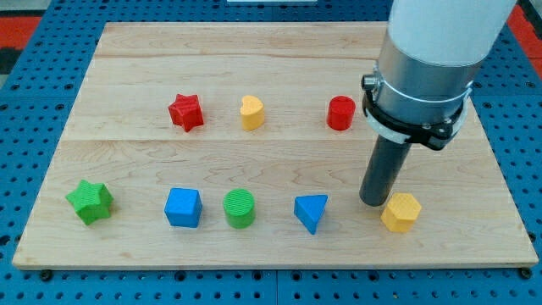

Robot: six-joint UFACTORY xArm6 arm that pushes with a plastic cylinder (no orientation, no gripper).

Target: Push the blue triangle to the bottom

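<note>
The blue triangle (312, 212) lies on the wooden board (279, 51) in the lower row, right of centre. My tip (373, 202) rests on the board to the triangle's right, a short gap away, not touching it. The tip stands right beside a yellow hexagon block (400, 212), at its upper left edge.
The lower row also holds a green star (90, 202), a blue cube (183, 207) and a green cylinder (240, 208). The upper row holds a red star (185, 112), a yellow heart-like block (251, 112) and a red cylinder (340, 113). The board's bottom edge runs just below the lower row.
</note>
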